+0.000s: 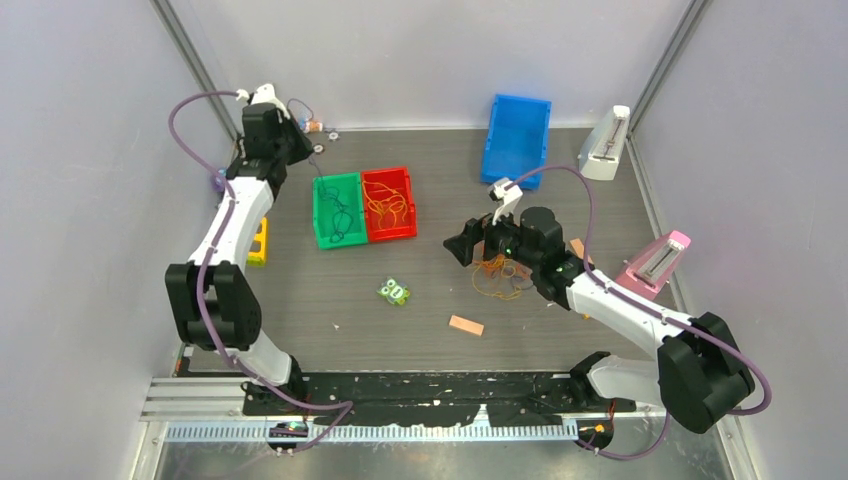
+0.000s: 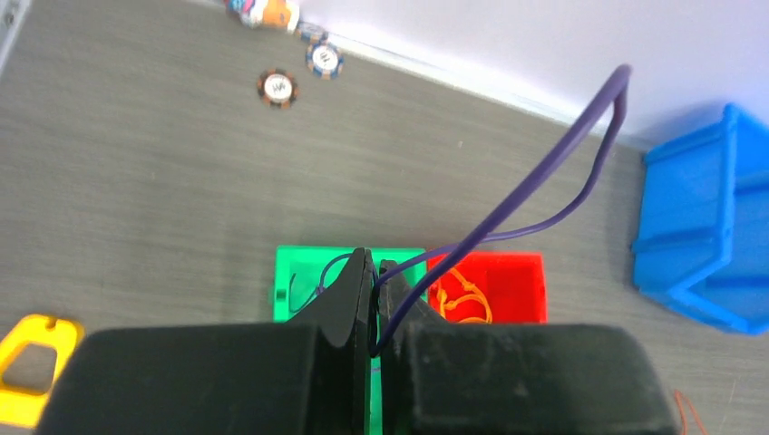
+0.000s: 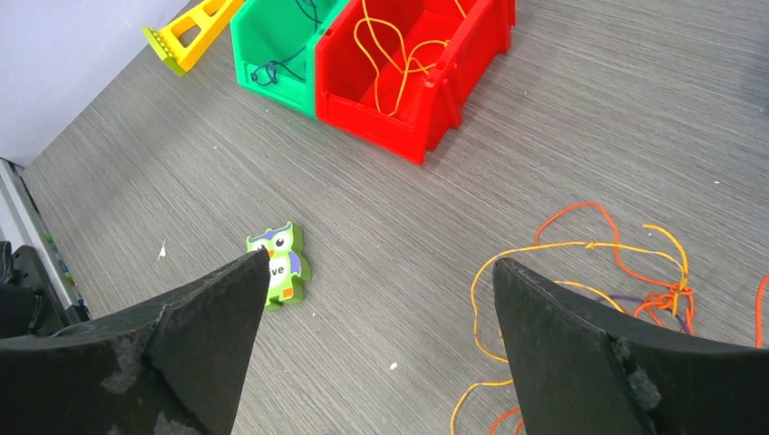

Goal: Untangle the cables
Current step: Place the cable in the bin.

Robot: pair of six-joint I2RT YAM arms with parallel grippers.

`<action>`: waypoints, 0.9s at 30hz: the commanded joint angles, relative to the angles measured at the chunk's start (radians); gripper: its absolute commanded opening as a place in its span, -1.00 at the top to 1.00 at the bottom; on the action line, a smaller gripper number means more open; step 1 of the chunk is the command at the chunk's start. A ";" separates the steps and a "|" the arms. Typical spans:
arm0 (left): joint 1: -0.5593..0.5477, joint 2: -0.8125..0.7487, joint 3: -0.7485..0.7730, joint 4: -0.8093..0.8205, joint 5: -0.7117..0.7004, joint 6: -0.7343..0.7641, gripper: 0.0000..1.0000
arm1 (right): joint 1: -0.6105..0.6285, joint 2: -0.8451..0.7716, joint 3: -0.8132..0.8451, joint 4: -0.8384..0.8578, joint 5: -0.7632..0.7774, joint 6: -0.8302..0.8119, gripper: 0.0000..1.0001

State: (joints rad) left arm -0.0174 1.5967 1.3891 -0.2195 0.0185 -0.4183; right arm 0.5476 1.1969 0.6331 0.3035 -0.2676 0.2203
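The left wrist view shows the left gripper clamped shut on a purple cable, which arcs upward in front of the green bin and red bin. The overhead view shows this strand as a thin line. The right wrist view shows the right gripper spread wide and holding nothing above the table. An owl tile lies by one finger. The orange tangle lies on the table just beside the other finger, partly hidden by it. More orange cables lie in the red bin.
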 commanded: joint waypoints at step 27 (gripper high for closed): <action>-0.130 0.125 -0.173 -0.084 -0.023 0.036 1.00 | -0.032 -0.009 -0.105 0.212 -0.020 0.065 -0.96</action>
State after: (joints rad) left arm -0.1486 1.6867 1.1824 -0.2268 -0.0898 -0.3424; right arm 0.5213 1.1976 0.5381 0.4465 -0.2764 0.2768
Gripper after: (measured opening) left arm 0.009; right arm 0.982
